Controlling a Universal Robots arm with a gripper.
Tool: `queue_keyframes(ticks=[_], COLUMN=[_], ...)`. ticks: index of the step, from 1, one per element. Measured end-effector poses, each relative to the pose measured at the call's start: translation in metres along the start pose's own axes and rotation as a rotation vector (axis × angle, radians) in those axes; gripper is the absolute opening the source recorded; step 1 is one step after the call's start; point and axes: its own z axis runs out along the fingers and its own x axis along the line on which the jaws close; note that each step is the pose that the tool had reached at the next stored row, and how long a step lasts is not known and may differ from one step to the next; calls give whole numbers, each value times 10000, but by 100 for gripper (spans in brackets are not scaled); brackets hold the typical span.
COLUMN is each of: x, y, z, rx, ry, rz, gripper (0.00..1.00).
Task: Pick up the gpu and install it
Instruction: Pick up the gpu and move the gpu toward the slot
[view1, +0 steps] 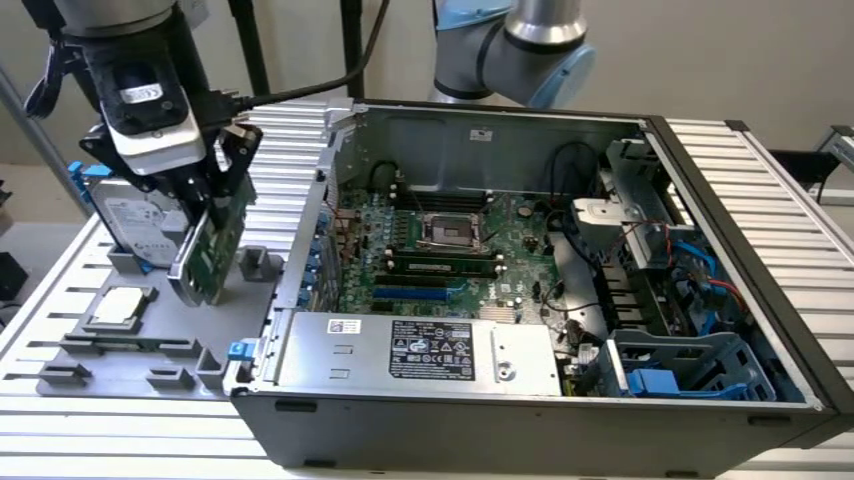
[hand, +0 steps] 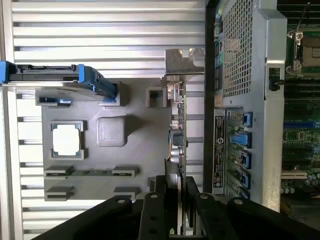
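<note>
While gripper (view1: 211, 192) clamps the gpu (view1: 210, 255) by its edge | upright over gray tray (view1: 134, 342) | beside open case (view1: 534, 425)

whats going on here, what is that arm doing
A robot arm's pincer grips the gpu by its top edge, the card upright over the grey parts tray, beside the open computer case. The card is not in the motherboard yet; a hard drive stands in the tray.
</note>
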Motion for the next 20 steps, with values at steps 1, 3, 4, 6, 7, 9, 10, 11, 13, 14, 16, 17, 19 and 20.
queue_keyframes(ticks=[1, 3, 4, 6, 7, 9, 10, 11, 13, 14, 16, 17, 19, 20], x=[-23, -72, -98, -157, -189, -257, -293, -335, -419, -467, -559, -604, -694, -741], y=[1, 3, 4, 7, 8, 11, 12, 14, 17, 19, 22, 23, 26, 27], z=[-46, -134, -179, -269, -314, -403, -447, -495, -582, -627, -708, -730, -743, -746], rx=[1, -3, -3, -13, -17, -25, -28, -33, -35, -35, -34, -35, -34, -32], ry=[3, 5, 9, 14, 19, 31, 40, 48, 75, 91, 128, 141, 156, 161], rz=[-9, -31, -42, -63, -72, -89, -98, -106, -117, -120, -125, -124, -123, -124], gripper=[27, 27, 27, 27, 27, 27, 27, 27, 27, 27, 27, 27, 27, 27])
